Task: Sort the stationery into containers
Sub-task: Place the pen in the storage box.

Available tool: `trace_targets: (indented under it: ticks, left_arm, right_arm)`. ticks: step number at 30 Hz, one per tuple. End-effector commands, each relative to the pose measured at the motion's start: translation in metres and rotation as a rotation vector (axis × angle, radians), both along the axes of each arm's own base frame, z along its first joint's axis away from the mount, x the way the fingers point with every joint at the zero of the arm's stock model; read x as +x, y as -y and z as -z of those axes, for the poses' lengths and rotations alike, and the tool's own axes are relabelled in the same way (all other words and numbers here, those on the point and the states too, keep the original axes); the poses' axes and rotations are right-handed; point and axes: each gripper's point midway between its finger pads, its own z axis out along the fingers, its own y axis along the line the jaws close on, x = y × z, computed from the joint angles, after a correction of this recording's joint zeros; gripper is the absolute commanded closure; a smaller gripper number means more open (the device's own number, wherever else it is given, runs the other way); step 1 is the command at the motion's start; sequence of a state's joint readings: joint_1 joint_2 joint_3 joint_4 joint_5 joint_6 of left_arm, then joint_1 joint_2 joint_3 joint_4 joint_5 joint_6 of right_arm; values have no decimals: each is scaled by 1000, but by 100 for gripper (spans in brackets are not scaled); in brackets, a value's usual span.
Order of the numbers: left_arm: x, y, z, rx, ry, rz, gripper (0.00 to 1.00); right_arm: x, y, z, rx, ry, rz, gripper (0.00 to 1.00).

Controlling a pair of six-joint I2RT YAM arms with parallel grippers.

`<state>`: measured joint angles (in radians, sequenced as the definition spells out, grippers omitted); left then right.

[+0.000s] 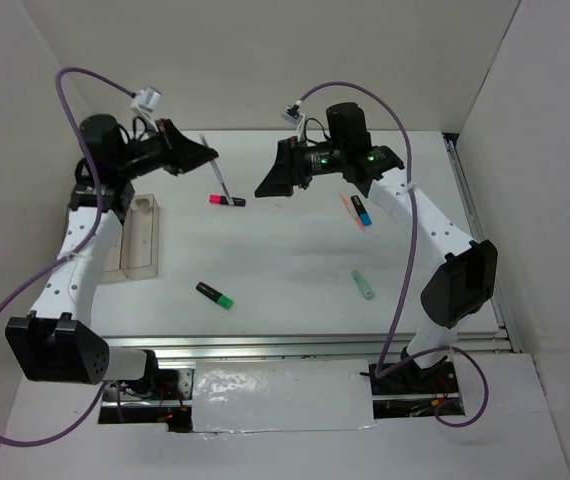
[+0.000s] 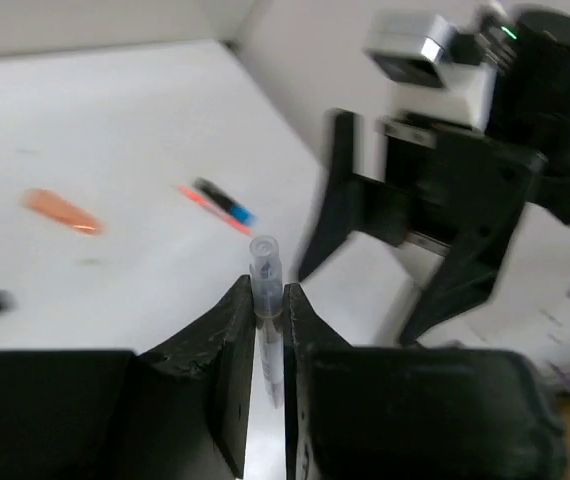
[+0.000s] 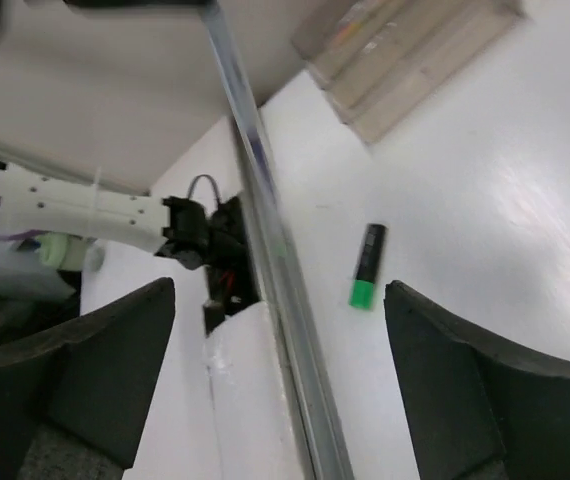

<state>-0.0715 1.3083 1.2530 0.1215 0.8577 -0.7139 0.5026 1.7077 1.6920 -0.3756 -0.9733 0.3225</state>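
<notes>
My left gripper [image 1: 205, 155] [image 2: 267, 290] is shut on a thin silver-blue pen [image 2: 265, 265] [image 1: 221, 182], held above the back of the table. My right gripper [image 1: 270, 184] [image 3: 280, 290] stands open just right of it, with the pen [image 3: 250, 150] beyond the tips of its wide-apart fingers and touching neither. On the table lie a pink highlighter [image 1: 227, 201], a black-green one [image 1: 215, 295] [image 3: 367, 265], a mint green one [image 1: 364, 285], a blue-black one [image 1: 361, 211] beside a thin red pen [image 1: 349, 210], and an orange stub [image 2: 60, 210]. The clear containers [image 1: 140, 235] [image 3: 405, 50] sit at the left.
White walls close in the back and both sides. A metal rail [image 1: 305, 343] runs along the table's near edge. The right arm [image 1: 435, 230] stretches over the right part of the table.
</notes>
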Motion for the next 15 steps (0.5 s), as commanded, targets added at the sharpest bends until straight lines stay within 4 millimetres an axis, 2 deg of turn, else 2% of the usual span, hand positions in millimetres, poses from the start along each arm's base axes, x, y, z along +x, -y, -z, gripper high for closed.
trace_targets:
  ticks: [1, 2, 3, 4, 5, 6, 8, 9, 10, 12, 14, 15]
  left_arm:
    - [12, -65, 35, 271, -108, -122, 100]
    - [25, -85, 36, 402, -49, -154, 100]
    - [22, -122, 66, 522, -192, -258, 100]
    - [32, -146, 77, 663, -167, -277, 100]
    - [32, -170, 89, 742, -209, -318, 100]
    - [28, -216, 103, 832, -292, -424, 100]
    - [21, -266, 128, 926, -394, -493, 100]
    - [14, -300, 135, 951, -445, -551, 100]
    - [11, -325, 147, 1017, -500, -562, 100]
    - [0, -365, 155, 1045, -567, -618, 97]
    - [-5, -393, 168, 1063, -639, -626, 96]
    - [-6, -400, 173, 1062, -660, -625, 96]
  right_arm:
    - [31, 40, 10, -142, 62, 163, 8]
    - [48, 56, 21, -207, 77, 245, 7]
    - [48, 66, 38, -270, 70, 257, 6]
    - [57, 81, 49, -325, 70, 306, 5]
    - [60, 89, 58, -362, 85, 314, 5]
    - [57, 98, 73, -401, 40, 327, 0]
    - [59, 118, 90, -466, 53, 337, 0]
    - [59, 123, 96, -479, 47, 344, 0]
    - [60, 127, 99, -484, 46, 355, 0]
    - [62, 139, 102, -486, 41, 387, 0]
    - [66, 149, 105, -493, 37, 417, 0]
    - [67, 151, 106, -498, 37, 424, 0]
